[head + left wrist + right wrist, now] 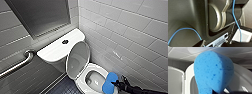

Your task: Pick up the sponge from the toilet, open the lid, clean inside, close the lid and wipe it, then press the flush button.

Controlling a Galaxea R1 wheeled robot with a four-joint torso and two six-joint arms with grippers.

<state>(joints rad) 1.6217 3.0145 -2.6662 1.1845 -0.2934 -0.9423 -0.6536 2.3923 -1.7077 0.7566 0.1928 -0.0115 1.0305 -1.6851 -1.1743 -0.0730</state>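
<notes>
The white toilet point(80, 82) stands in a tiled corner with its lid point(78, 58) raised upright against the tank. The bowl below it is open. The dark flush button point(65, 41) sits in the middle of the flat tank top. My right gripper point(117, 84) reaches in from the lower right, shut on the bright blue sponge point(110, 83). It holds the sponge over the bowl's right rim. In the right wrist view the sponge point(213, 70) looms large in front of the toilet's white rim point(243, 80). The left wrist view faces my own dark body and a blue cable point(186, 29).
A metal grab bar point(17, 66) runs along the left wall beside the tank. A grey panel point(42, 15) hangs above the tank. The white tiled wall point(125, 30) stands close on the toilet's right. Dark floor point(62, 86) lies left of the bowl.
</notes>
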